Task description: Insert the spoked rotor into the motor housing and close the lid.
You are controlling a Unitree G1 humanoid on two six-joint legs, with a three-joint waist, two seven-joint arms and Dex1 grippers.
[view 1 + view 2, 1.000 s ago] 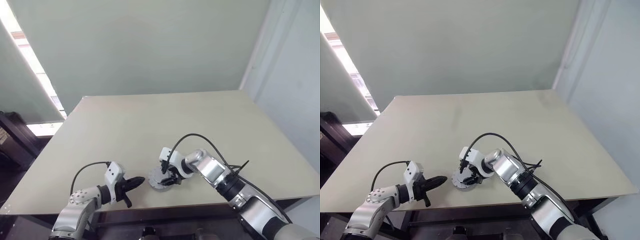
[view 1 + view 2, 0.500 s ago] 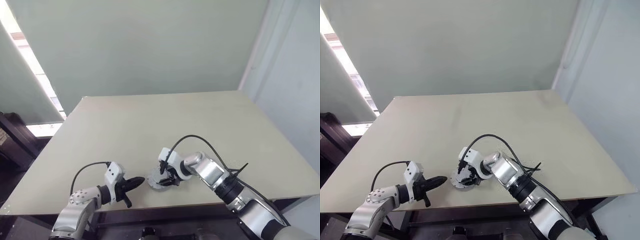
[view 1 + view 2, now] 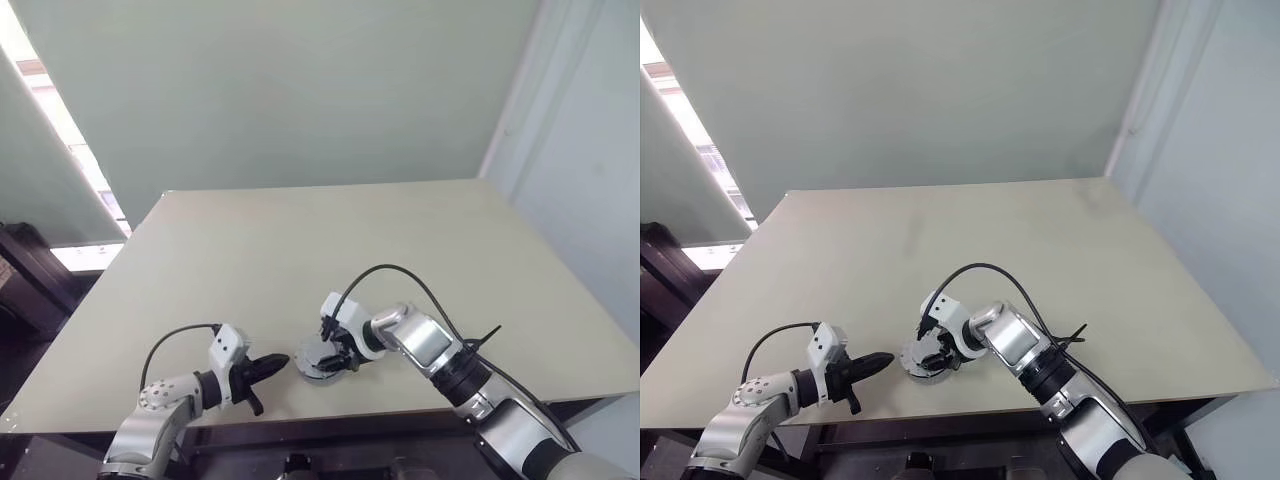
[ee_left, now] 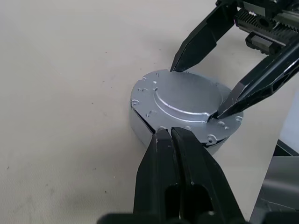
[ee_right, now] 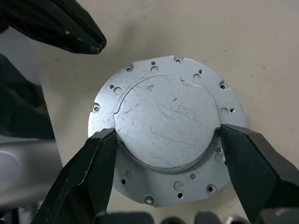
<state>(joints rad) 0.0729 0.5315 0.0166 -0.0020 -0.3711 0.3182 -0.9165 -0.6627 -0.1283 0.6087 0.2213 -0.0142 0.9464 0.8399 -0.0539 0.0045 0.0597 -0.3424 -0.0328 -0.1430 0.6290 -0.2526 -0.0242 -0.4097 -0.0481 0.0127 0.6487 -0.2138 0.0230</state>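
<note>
Left wrist view: L gripper pinched shut just beside the lid (unmoved since a sec ago), lid seated on the grey assembly near the table's front edge, R gripper fingertips spread wide against its raised centre, wrist tipped slightly vs before.

Right hand slightly rolled over the lid.
</note>
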